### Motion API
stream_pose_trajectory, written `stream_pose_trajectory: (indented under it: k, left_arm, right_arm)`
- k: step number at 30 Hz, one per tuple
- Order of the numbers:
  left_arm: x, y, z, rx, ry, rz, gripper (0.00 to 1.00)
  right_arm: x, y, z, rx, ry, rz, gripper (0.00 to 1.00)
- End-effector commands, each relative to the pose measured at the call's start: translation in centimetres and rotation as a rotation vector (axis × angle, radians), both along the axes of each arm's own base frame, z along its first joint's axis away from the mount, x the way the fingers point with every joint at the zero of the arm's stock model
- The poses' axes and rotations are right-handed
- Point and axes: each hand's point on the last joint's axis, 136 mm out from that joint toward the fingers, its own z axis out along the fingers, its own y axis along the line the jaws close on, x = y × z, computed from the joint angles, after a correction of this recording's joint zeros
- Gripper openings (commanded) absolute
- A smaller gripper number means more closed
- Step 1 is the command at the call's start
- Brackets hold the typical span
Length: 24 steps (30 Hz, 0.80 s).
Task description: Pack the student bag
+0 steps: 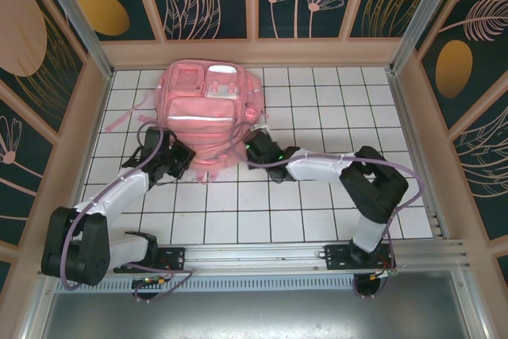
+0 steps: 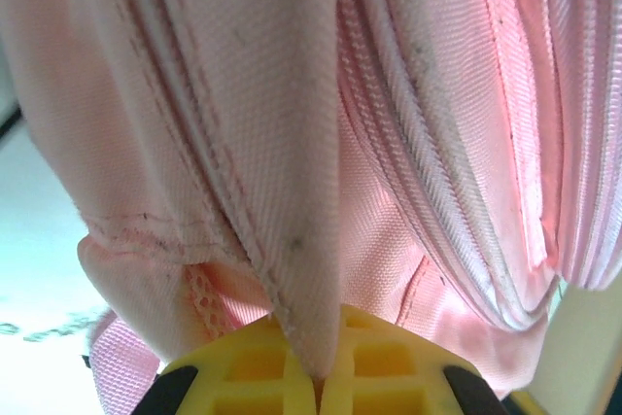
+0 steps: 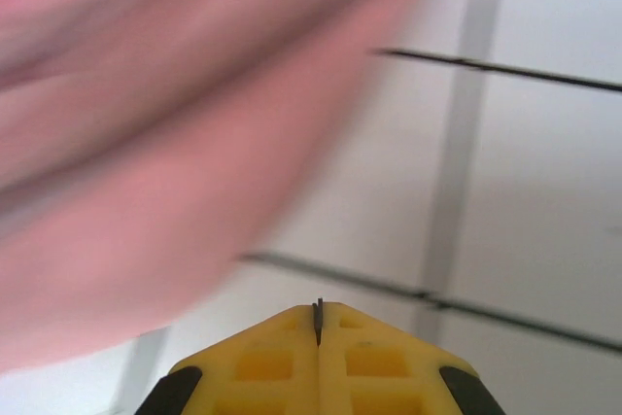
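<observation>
With the left gripper (image 2: 317,378) clenched on a fold of the bag (image 2: 243,143) and the right gripper (image 3: 318,316) clenched empty beside it, a slow pull should stop the fabric slipping.

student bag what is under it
The student bag lies on the white gridded table, whose tiles show around it. Anything beneath its body is covered by the fabric. At its near edge the left gripper is shut on a fold.

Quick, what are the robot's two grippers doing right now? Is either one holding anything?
Left gripper: closed, pinching a fold of the pink backpack.
Right gripper: closed, holding nothing.
</observation>
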Motion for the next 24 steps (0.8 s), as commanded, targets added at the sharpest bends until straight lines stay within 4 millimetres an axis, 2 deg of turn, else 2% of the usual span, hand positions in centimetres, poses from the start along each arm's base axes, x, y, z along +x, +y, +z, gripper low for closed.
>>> stream_pose_trajectory:
  k: [1,4,8,10,13,16,17,20,24]
  left_arm:
    - [0.1,1.6,1.3,0.074,-0.028,0.004,0.00]
    - [0.2,1.3,1.9,0.054,-0.055,-0.017,0.00]
    - [0.7,0.5,2.2,0.015,-0.070,-0.036,0.00]
    - [1.0,0.4,2.2,0.008,-0.081,-0.030,0.00]
    - [1.4,0.3,1.8,0.009,-0.077,-0.030,0.00]
    - [1.6,0.0,0.9,-0.003,-0.057,-0.042,0.00]
    - [1.7,0.0,0.7,-0.004,-0.053,-0.044,0.00]
    - [1.8,-0.1,0.2,-0.005,-0.047,-0.049,0.00]
    - [1.9,-0.2,-0.1,0.001,-0.040,-0.058,0.00]
  right_arm:
    - [2.7,-4.5,-0.3,-0.116,-0.041,-0.090,0.00]
    - [4.5,-5.4,0.0,-0.115,-0.045,-0.103,0.00]
    - [4.4,-2.6,0.8,-0.053,-0.020,-0.018,0.00]
    - [3.2,-0.4,1.7,-0.007,-0.016,0.045,0.00]
    - [0.5,3.1,3.0,0.069,0.014,0.167,0.21]
    - [-2.4,6.5,4.0,0.148,0.081,0.306,0.38]
    - [-3.1,7.2,4.2,0.168,0.105,0.343,0.41]
    - [-5.0,9.4,4.8,0.224,0.179,0.447,0.44]
    - [-6.0,11.3,5.0,0.257,0.232,0.536,0.47]
